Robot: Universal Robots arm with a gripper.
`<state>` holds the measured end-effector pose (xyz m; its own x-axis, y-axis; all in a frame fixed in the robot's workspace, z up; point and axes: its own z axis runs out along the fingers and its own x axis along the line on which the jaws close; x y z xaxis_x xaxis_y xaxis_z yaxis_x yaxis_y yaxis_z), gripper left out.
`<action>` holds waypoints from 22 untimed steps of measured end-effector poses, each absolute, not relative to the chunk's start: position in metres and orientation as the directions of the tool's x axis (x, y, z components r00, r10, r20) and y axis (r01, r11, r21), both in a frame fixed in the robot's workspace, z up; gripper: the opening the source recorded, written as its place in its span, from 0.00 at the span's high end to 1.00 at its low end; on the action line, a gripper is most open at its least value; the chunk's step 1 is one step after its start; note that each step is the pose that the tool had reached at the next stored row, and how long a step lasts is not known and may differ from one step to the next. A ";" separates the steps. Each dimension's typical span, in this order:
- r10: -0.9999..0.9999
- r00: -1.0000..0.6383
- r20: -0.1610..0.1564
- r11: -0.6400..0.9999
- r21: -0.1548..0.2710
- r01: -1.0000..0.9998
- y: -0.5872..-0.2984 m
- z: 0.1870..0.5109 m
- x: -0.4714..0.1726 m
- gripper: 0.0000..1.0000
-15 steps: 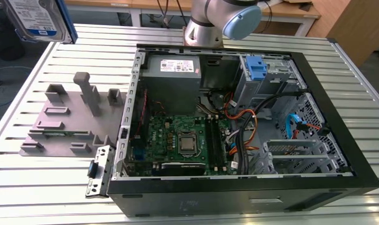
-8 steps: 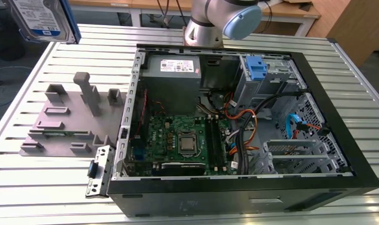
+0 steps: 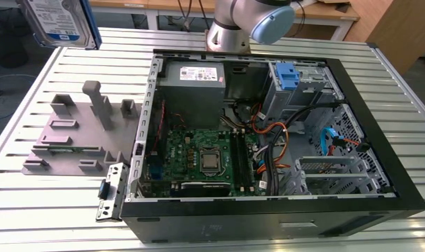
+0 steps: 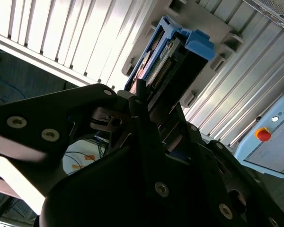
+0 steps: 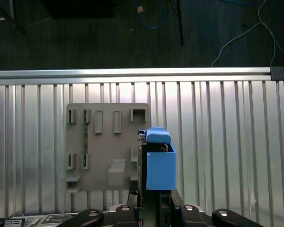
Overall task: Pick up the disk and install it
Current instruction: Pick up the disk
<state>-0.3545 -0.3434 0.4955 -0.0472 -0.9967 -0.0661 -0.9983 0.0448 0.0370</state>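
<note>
Slatted desk [image 3: 30, 210] is carrying an open computer case [image 3: 268, 223] at lower centre of the exterior view; beyond, at upper left, the disk [image 3: 58, 21] is hanging aloft, the gripper [image 5: 155, 201] clamping its end, long axis pointing straight out from the jaws.

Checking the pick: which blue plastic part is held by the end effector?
The blue bracket on the disk, clamped in the end effector over the slatted table; the blue latch stands inside the computer case.
</note>
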 end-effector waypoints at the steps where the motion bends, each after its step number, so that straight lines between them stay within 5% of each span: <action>1: -0.997 -0.047 -0.066 0.045 0.037 -0.998 -0.343 0.495 -0.352 0.65; 22: -0.997 -0.047 -0.066 0.045 0.037 -0.998 -0.343 0.495 -0.304 0.65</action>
